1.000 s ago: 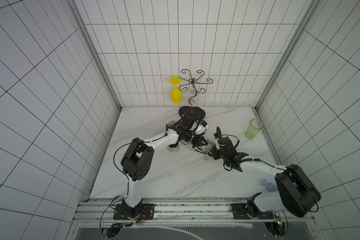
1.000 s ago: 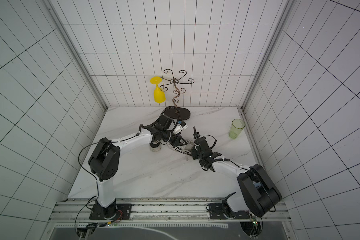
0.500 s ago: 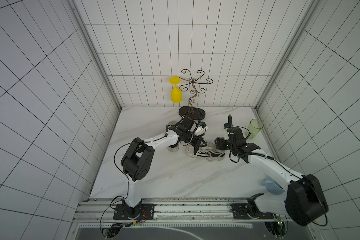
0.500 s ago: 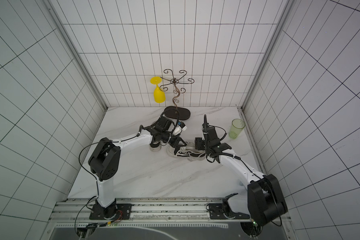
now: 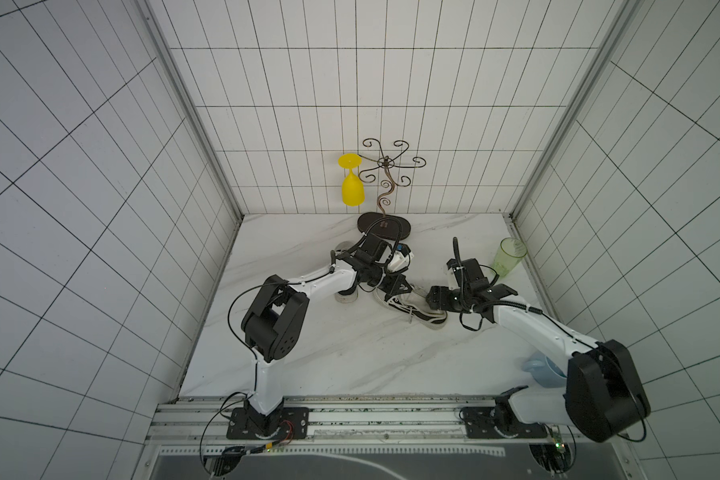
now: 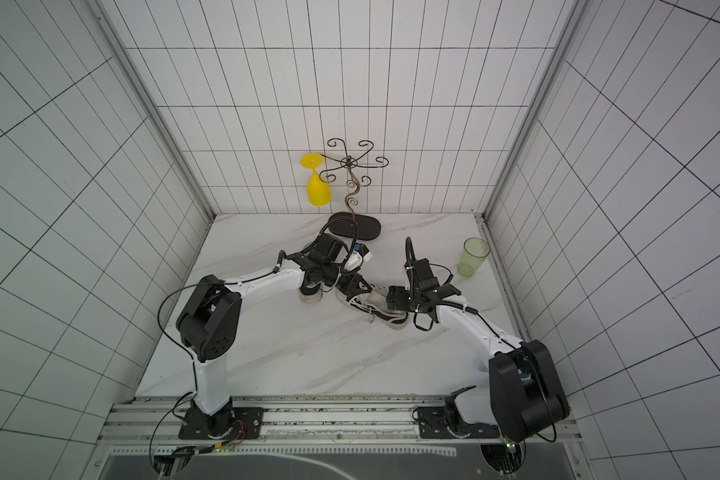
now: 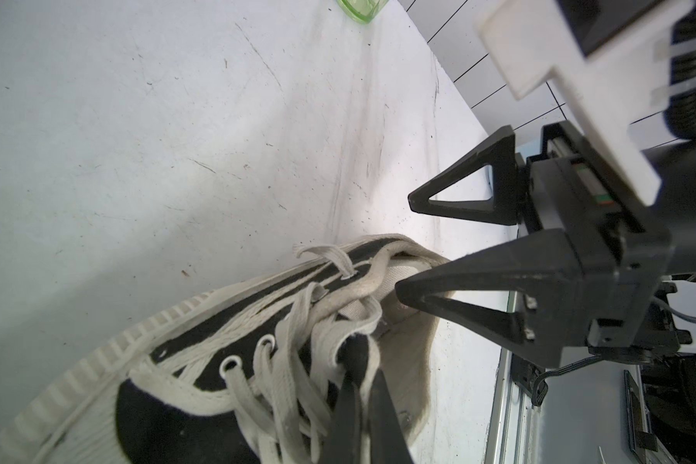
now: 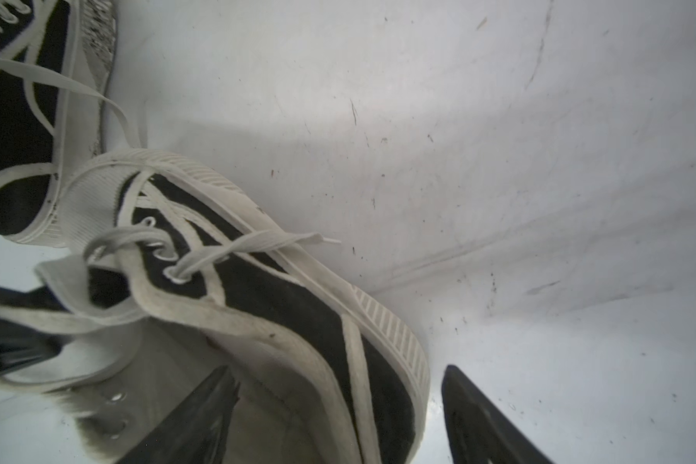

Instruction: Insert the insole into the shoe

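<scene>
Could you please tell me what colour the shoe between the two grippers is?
The shoe is black with off-white trim; it shows best in the right wrist view.

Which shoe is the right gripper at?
The fully visible shoe, right gripper open astride its collar; the other shoe sits half hidden under the left arm.

Nothing written could be read in any view: no words, numbers or brand marks. In a top view, the dark base of the wire stand (image 5: 404,229), in the upper middle of the frame, carried a small pale patch (image 5: 384,225) that was too small to make out. Faint pale marks on the green cup (image 5: 510,257), right of centre, were just as illegible. The shoe (image 7: 226,321) showed only plain black canvas and white trim.
</scene>
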{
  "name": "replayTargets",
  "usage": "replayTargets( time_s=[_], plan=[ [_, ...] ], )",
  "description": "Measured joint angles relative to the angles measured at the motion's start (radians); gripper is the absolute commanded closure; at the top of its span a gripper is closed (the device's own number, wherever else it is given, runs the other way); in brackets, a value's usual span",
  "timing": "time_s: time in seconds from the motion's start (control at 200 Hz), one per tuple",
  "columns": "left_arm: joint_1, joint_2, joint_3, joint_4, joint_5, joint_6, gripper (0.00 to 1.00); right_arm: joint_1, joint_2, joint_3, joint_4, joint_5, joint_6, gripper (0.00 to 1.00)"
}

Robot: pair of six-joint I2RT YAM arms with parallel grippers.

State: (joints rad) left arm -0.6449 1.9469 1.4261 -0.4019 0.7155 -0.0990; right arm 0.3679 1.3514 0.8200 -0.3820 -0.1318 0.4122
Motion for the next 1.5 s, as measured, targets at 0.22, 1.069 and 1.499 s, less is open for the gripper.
replayTargets(
  time_s=[0.22, 1.069, 1.499],
  plan=[
    [0.0, 0.0, 0.0, 0.0, -0.019, -0.003, 1.0, 0.008, 0.021, 0.0, -0.066, 0.089, 0.036, 0.42],
    [-0.066, -0.08, -0.1, 0.117, -0.088, -0.076, 1.0, 0.033, 0.362, 0.301, -0.274, 0.222, 0.15, 0.37],
    [-0.107, -0.195, -0.222, 0.27, -0.437, -0.238, 1.0, -0.06, 0.349, 0.311, -0.291, 0.213, 0.114, 0.58]
  ],
)
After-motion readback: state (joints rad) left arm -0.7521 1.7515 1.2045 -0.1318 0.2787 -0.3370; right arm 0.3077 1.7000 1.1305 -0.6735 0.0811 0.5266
